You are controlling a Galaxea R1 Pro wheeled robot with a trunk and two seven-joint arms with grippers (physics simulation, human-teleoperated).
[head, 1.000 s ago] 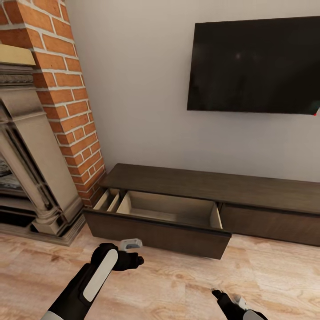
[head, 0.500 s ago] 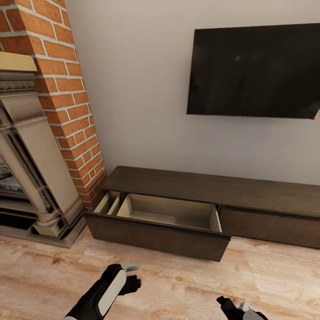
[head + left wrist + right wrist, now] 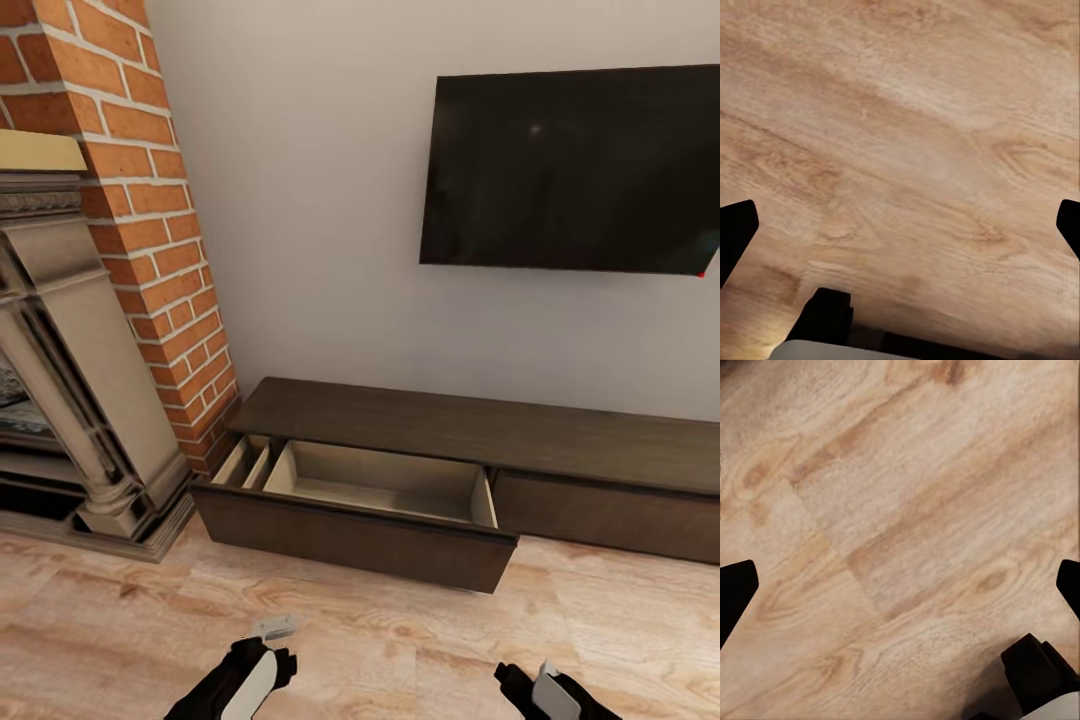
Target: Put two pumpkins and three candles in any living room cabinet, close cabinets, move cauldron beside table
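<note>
The long dark brown cabinet (image 3: 480,425) stands against the grey wall, its left drawer (image 3: 380,482) pulled out. The drawer's pale wood interior looks empty where I can see it. My left gripper (image 3: 258,662) hangs low over the plank floor in front of the drawer. In the left wrist view its fingers (image 3: 735,234) sit at the picture's edges, wide apart, with bare floor between them. My right gripper (image 3: 538,686) is also low over the floor and open, its fingers (image 3: 735,592) spread the same way. Pumpkins, candles, cauldron and table are out of view.
A red brick chimney column (image 3: 150,230) and an ornate stone fireplace surround (image 3: 70,400) stand left of the cabinet. A black TV (image 3: 570,170) hangs on the wall above it. Light wood floor (image 3: 400,640) stretches between me and the drawer.
The view has shifted so the TV and cabinet sit slightly lower in the picture. My left arm has drawn back and down toward the bottom edge, and the right gripper stays low.
</note>
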